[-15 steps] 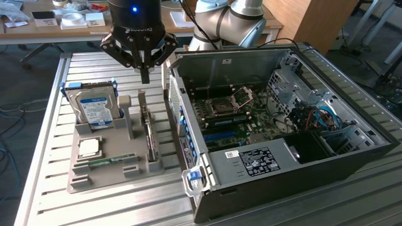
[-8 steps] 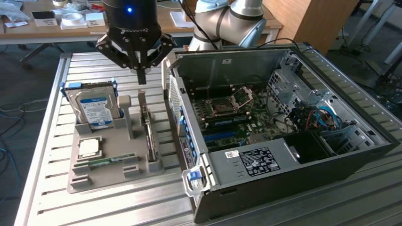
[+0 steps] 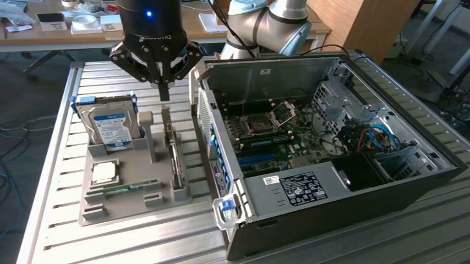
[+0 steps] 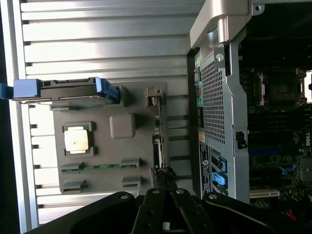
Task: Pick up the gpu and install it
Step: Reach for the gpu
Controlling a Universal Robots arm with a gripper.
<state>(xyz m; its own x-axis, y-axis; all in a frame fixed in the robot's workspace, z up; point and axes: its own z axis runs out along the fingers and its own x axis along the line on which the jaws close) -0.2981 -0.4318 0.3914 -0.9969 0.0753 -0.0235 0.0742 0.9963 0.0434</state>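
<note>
On the slatted bench (image 3: 52, 220), a grey holder (image 3: 110, 212) carries a memory stick (image 3: 125, 188), a processor chip (image 3: 104, 172) and an upright hard drive (image 3: 110, 127). The gpu (image 3: 175, 159) stands on edge in the holder's slot nearest the open computer case (image 3: 345, 181). Farther back, the gripper (image 3: 163, 96) hangs just above the gpu's far end, fingers clenched together on nothing.

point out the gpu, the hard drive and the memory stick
gpu (image 3: 175, 157): exterior view, middle of the upright card's edge
hard drive (image 3: 111, 129): exterior view, its label
memory stick (image 3: 121, 188): exterior view, middle of the green strip
</note>
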